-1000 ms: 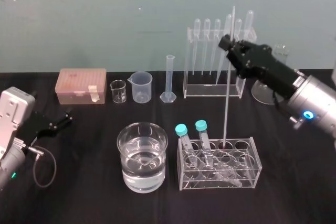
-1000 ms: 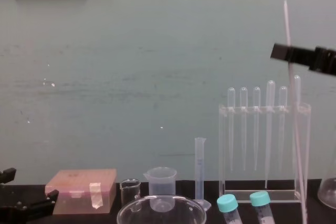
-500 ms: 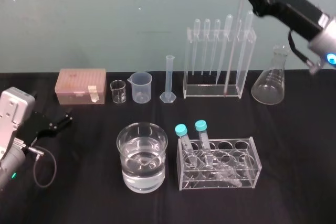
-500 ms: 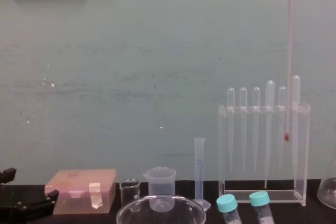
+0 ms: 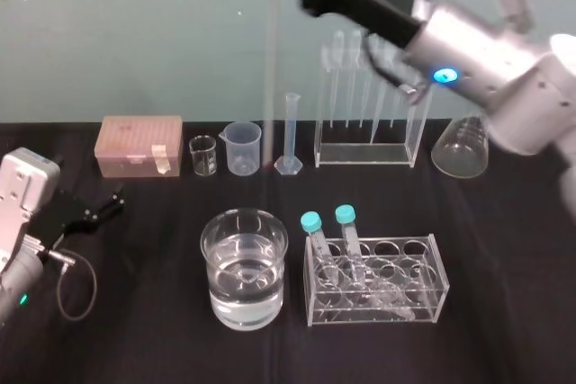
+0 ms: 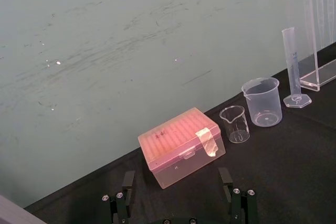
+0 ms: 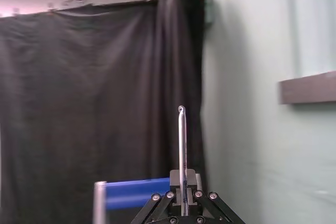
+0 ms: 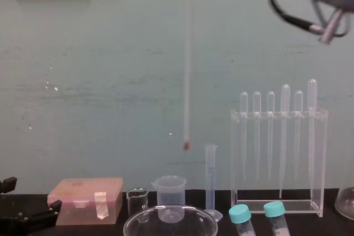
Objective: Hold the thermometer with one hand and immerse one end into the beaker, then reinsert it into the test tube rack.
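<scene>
right tool pinching the thermometer high up, red tip higher than the beaker half full of water, pipettes in the pipette stand, left tool spread wide, low at the left

Black cloth over the table, and along the back, across the middle of the frame, there's a row of items. Far left, the pink lidded box. Just beside it is a tiny glass beaker, then a small plastic beaker and a slim graduated cylinder. Right of centre stands the tall clear pipette stand, and at the right a conical flask. Down front, lower centre, the wide beaker sits part full of clear liquid. The low test tube rack is just beside it on the right. Lower left, a looped cable hangs from the left arm's wrist.
</scene>
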`<action>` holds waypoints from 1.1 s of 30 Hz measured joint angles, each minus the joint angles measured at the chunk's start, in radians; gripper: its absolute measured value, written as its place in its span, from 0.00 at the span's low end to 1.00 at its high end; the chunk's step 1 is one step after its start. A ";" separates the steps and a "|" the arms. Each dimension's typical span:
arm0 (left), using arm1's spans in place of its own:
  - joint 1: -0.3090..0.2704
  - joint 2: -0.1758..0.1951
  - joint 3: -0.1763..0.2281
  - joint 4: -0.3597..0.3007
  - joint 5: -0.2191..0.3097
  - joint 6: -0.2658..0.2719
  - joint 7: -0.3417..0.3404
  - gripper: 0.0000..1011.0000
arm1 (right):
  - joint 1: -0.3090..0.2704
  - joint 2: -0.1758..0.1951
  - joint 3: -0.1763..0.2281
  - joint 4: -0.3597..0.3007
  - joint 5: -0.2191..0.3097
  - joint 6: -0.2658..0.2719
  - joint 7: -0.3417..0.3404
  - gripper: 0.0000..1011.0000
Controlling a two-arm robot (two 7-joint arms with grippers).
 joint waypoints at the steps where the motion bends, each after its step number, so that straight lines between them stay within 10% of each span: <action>1: 0.000 0.000 0.000 0.000 0.000 0.000 0.000 1.00 | 0.004 -0.008 -0.010 0.007 0.004 0.002 0.007 0.06; 15: 0.000 0.000 0.000 0.000 0.000 0.000 0.000 1.00 | 0.002 -0.035 -0.161 0.136 -0.036 -0.010 0.080 0.06; 33: 0.000 0.000 0.000 0.000 0.000 0.000 0.000 1.00 | -0.038 -0.046 -0.193 0.219 -0.090 -0.053 0.098 0.06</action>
